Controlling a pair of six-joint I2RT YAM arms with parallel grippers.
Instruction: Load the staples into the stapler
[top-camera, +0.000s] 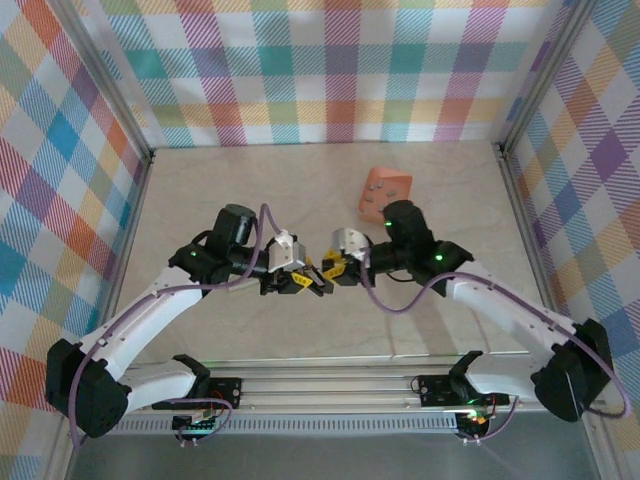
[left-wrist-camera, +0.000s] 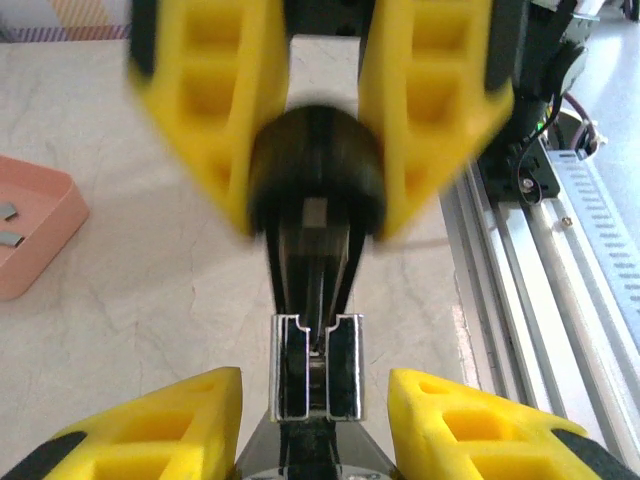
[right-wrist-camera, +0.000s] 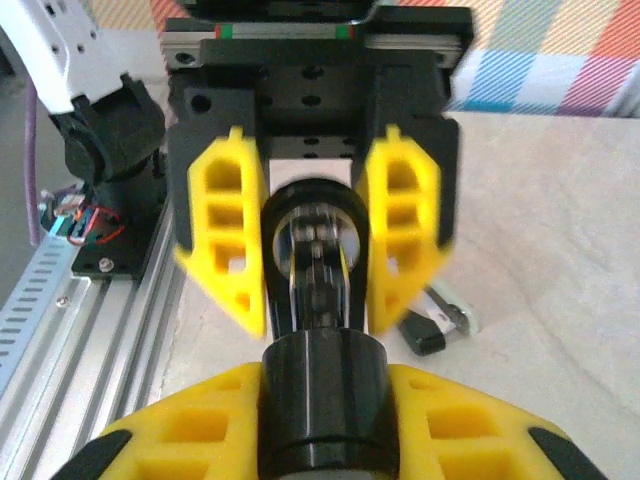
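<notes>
The black stapler (top-camera: 318, 276) hangs between my two grippers above the table's middle. My left gripper (left-wrist-camera: 315, 405) is shut low on its base, and the open metal staple channel (left-wrist-camera: 318, 365) stands free between the yellow fingertips. My right gripper (right-wrist-camera: 325, 395) is shut on the stapler's rounded black end (right-wrist-camera: 322, 400). From the left wrist, that end (left-wrist-camera: 315, 160) sits between the right gripper's blurred fingers (left-wrist-camera: 205, 110). The pink tray (top-camera: 385, 192) holds small grey staple strips (left-wrist-camera: 10, 237) at the far left of the left wrist view.
A small black and white part (right-wrist-camera: 440, 322) lies on the table beside the grippers. The aluminium rail (left-wrist-camera: 560, 290) runs along the table's near edge. Checked walls close in the back and both sides, with open tabletop behind the grippers.
</notes>
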